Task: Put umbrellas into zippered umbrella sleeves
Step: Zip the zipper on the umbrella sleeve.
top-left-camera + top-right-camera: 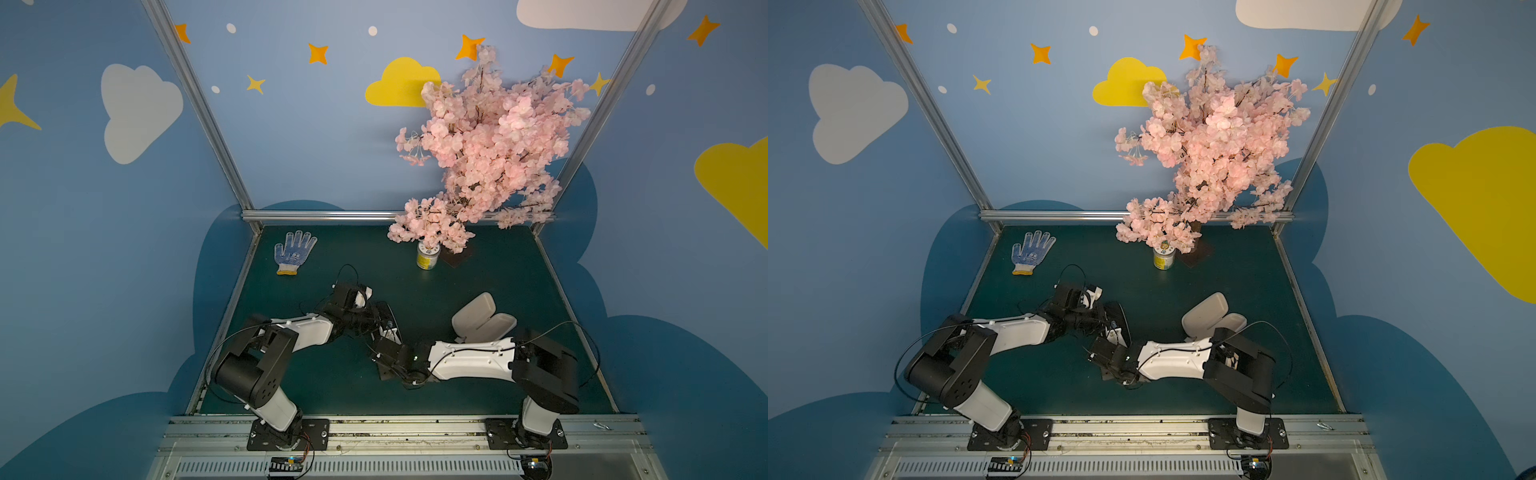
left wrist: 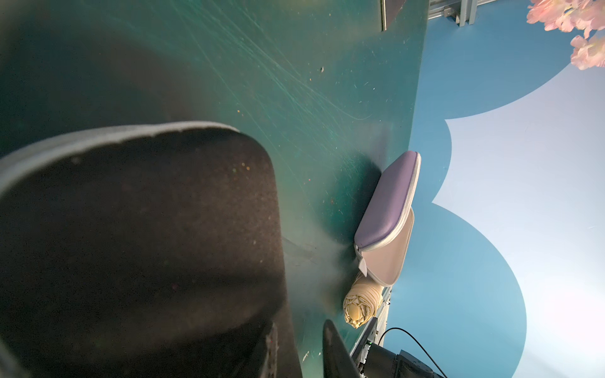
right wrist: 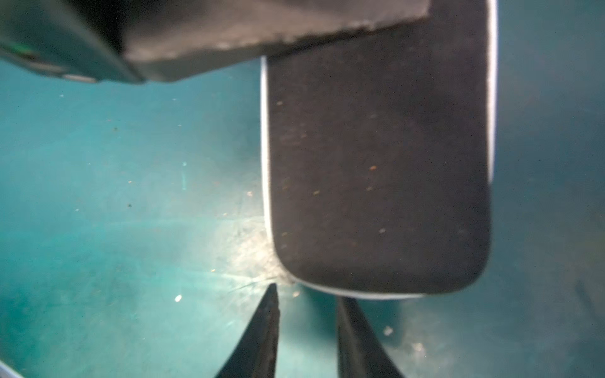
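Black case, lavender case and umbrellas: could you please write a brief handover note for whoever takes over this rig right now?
The left gripper has its jaws apart at the edge of the black case; grip unclear.
The right gripper is open and empty, tips just short of that case.
The lavender case lies open on the table, seemingly empty.
The cream umbrella lies beside it, not inside.
The pink umbrella is not in view; it may be in the black case.
Done: nothing confirmed.
Left: cream umbrella into lavender case, zip it; check the black case.
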Controlling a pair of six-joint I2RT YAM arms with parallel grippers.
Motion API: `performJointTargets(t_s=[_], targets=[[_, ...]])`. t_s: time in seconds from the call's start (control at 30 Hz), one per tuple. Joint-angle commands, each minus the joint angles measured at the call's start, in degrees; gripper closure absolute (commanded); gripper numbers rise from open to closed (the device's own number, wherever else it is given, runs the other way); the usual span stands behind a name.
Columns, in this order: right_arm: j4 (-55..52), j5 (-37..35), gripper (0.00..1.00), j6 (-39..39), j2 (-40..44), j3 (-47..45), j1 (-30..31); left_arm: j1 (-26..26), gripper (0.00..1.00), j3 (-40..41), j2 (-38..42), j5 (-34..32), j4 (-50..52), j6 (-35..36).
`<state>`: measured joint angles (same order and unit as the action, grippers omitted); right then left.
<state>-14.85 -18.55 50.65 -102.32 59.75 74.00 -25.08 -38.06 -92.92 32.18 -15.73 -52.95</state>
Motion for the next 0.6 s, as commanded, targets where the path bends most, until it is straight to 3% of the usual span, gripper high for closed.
performJointTargets(t_s=[0.0, 0.17, 0.57], targets=[[-0.45, -2.23, 0.67, 1.44, -0.84, 2.44, 0.36, -0.04, 0.73, 2.46, -2.06, -2.39, 6.00, -0.14], [-1.45, -5.30, 0.66, 5.63, -3.28, 4.07, 0.45, -0.02, 0.73, 2.88, -3.05, -2.12, 4.67, -0.67], [-2.29, -10.65, 0.76, 11.93, -6.08, 6.08, 0.71, -0.07, 0.73, 4.05, -4.28, -2.04, 2.28, -1.57]])
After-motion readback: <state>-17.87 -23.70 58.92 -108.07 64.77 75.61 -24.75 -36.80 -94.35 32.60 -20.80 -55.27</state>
